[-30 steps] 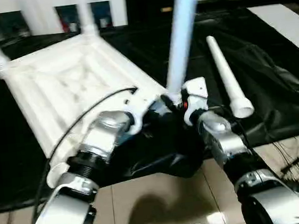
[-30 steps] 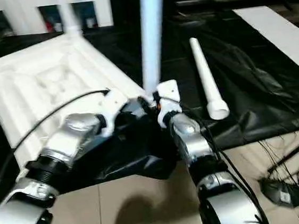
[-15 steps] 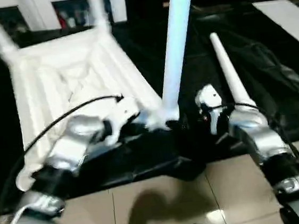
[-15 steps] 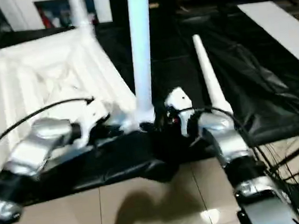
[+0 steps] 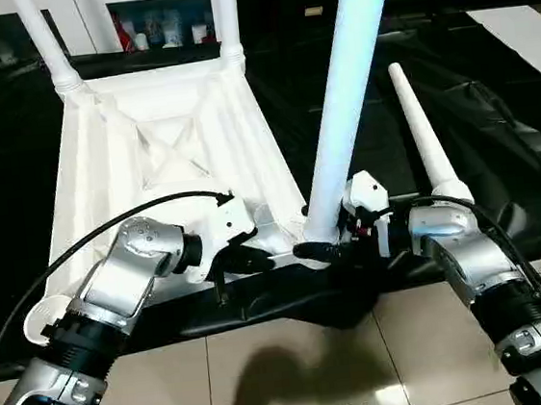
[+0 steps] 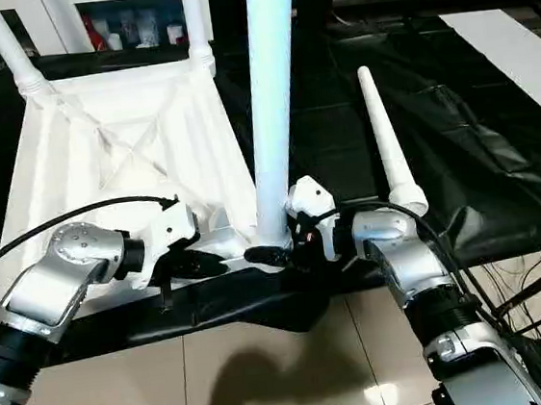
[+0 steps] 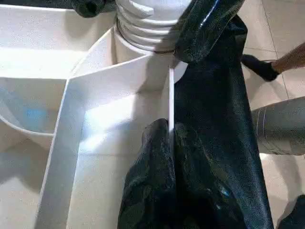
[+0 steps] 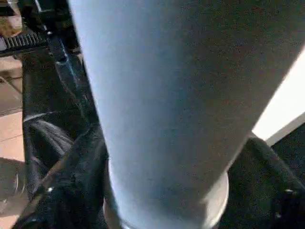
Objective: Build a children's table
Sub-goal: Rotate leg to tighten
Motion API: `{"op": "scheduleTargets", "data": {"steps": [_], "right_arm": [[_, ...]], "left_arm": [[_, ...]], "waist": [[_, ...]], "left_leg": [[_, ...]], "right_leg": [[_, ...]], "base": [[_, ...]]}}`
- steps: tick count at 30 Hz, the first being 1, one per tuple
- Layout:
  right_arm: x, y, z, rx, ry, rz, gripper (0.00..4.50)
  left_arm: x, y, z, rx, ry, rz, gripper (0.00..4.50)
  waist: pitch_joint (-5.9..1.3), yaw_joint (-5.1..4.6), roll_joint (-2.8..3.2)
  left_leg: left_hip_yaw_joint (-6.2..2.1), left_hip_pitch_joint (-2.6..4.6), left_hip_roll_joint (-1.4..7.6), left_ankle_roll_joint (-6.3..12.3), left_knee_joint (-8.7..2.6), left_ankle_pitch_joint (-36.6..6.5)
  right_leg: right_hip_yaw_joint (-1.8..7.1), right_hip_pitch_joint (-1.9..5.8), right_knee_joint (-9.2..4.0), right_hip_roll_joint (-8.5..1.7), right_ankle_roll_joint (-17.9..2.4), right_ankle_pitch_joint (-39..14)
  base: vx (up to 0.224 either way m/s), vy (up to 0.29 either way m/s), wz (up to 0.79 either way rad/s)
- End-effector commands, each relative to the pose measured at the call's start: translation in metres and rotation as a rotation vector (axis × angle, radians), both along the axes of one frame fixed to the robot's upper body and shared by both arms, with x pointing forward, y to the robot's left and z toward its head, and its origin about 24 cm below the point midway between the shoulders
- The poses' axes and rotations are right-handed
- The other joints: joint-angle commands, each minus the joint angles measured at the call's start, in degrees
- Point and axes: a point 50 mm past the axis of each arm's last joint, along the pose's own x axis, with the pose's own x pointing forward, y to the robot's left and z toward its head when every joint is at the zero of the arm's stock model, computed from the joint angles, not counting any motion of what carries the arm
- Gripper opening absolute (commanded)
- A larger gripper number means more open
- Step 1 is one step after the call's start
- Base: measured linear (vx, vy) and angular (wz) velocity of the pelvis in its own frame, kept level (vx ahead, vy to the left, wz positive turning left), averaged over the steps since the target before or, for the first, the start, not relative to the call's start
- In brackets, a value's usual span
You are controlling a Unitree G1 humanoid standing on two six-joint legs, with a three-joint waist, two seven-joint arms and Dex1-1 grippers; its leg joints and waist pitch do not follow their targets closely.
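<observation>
The three upright legs (image 5: pixel 348 107) run off the top edge, so their upper ends are unseen.

Black sheet (image 5: pixel 496 140) over tiled floor (image 5: pixel 288 365), bearing upturned tabletop (image 5: pixel 165 165), loose leg (image 5: pixel 423 138).

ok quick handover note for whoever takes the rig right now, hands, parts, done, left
Left hand: shut, pinching the tabletop's near edge wall beside the corner socket.
Right hand: fingers set around the base of the upright leg at that near corner.
Tabletop lies underside up on black sheeting.
Done: two far legs stand in their sockets; the third stands at the near corner, seating unconfirmed.
Left: the fourth leg lies loose on the sheeting to the right; fit it in the last socket.
</observation>
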Motion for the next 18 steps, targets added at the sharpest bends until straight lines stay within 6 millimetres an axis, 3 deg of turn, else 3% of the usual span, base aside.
{"op": "scheduleTargets", "data": {"steps": [1,9,10,15,16,17,18], "right_arm": [[-0.002,-0.001,-0.002,-0.017,0.004,0.006,3.17],[0.001,0.001,-0.006,-0.003,0.004,-0.056,2.74],[0.007,0.002,-0.009,0.013,0.014,-0.161,2.73],[0.014,0.004,-0.015,0.041,0.031,-0.301,2.72],[0.017,0.007,-0.019,0.057,0.036,-0.391,2.72],[0.022,0.011,-0.025,0.082,0.056,-0.554,2.72],[0.024,0.012,-0.028,0.083,0.063,-0.620,2.72]], "left_arm": [[-0.005,-0.008,-0.001,-0.010,0.026,-0.051,0.00],[0.000,-0.008,-0.002,-0.012,0.015,0.006,0.00],[0.008,-0.008,-0.004,-0.013,-0.007,0.083,0.00],[0.022,-0.010,-0.005,-0.026,-0.044,0.234,0.00],[0.030,-0.011,-0.006,-0.036,-0.057,0.316,0.00],[0.041,-0.013,-0.008,-0.040,-0.077,0.438,0.00],[0.044,-0.013,-0.009,-0.037,-0.083,0.476,0.00]], "waist": [[-3.49,-0.33,0.09],[-3.44,-0.48,0.07],[-3.32,-0.61,0.05],[-3.21,-0.97,0.01],[-3.34,-0.96,-0.06],[-3.08,-1.24,0.01],[-3.29,-1.13,0.07]], "left_leg": [[-1.24,2.01,3.17,5.13,-3.65,-6.96],[-1.24,1.99,3.18,5.18,-3.64,-6.71],[-1.21,2.00,3.16,4.75,-3.73,-7.59],[-1.37,2.10,3.02,2.22,-3.97,-10.59],[-1.48,2.10,3.11,2.09,-4.01,-11.01],[-1.23,2.19,3.04,1.54,-4.13,-11.28],[-1.44,2.38,2.94,0.45,-4.15,-12.50]], "right_leg": [[2.45,2.49,-3.29,-3.52,-15.55,-1.13],[2.46,2.41,-3.28,-3.49,-15.71,-1.18],[2.50,2.34,-3.48,-3.55,-15.67,-2.58],[2.50,2.24,-4.17,-3.62,-14.38,-8.42],[2.49,2.37,-4.18,-3.71,-14.16,-8.84],[2.69,1.83,-4.42,-3.53,-13.93,-9.54],[2.59,1.91,-4.49,-3.67,-13.68,-11.33]], "base": [[0.000,0.000,0.00],[0.000,0.000,0.00],[0.000,0.000,0.00],[0.000,0.000,0.00],[0.000,0.000,0.00],[0.000,0.000,0.00],[0.000,0.000,0.00]]}}
